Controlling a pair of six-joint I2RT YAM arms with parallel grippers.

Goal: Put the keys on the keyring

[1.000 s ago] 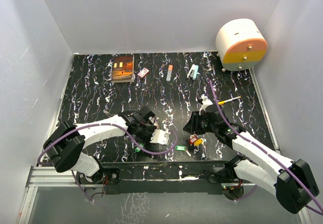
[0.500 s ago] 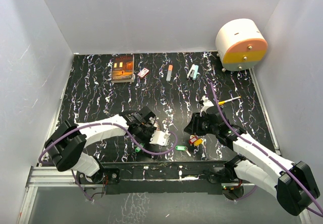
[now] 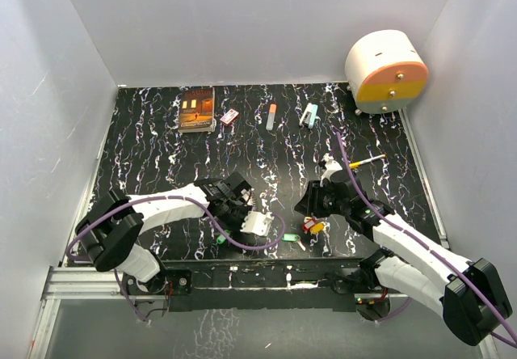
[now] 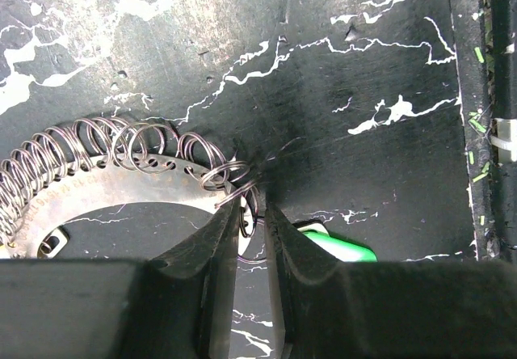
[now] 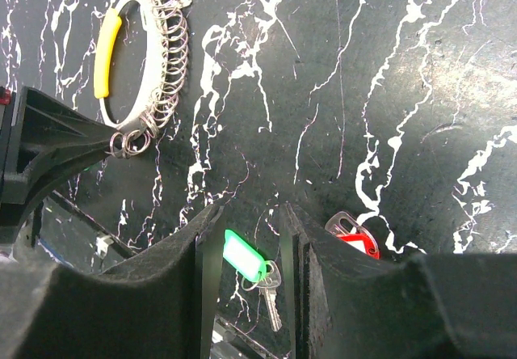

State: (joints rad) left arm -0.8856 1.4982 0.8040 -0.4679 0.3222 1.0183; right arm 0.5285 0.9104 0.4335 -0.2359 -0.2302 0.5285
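The keyring (image 5: 105,48), a yellow arc joined to a silvery coil, lies on the black marbled table. It also shows in the left wrist view (image 4: 97,145). My left gripper (image 4: 252,213) is pinched on a small ring at the coil's end; in the top view (image 3: 245,216) it hides the ring. A green-tagged key (image 4: 343,247) lies just behind its right finger. My right gripper (image 5: 246,213) is open, hovering over a second green-tagged key (image 5: 246,258). A red-tagged key (image 5: 355,238) lies beside its right finger. The red (image 3: 308,224) and yellow (image 3: 319,228) tags show from above.
At the back lie a book (image 3: 196,108), a red-and-white card (image 3: 229,116), an orange-capped marker (image 3: 271,116) and a teal object (image 3: 308,115). A round white, orange and yellow container (image 3: 386,69) stands back right. A yellow-tipped pen (image 3: 367,161) lies nearby. The table's near edge rail (image 4: 485,133) is close.
My left gripper has edged slightly toward the near edge. The right arm has barely moved.
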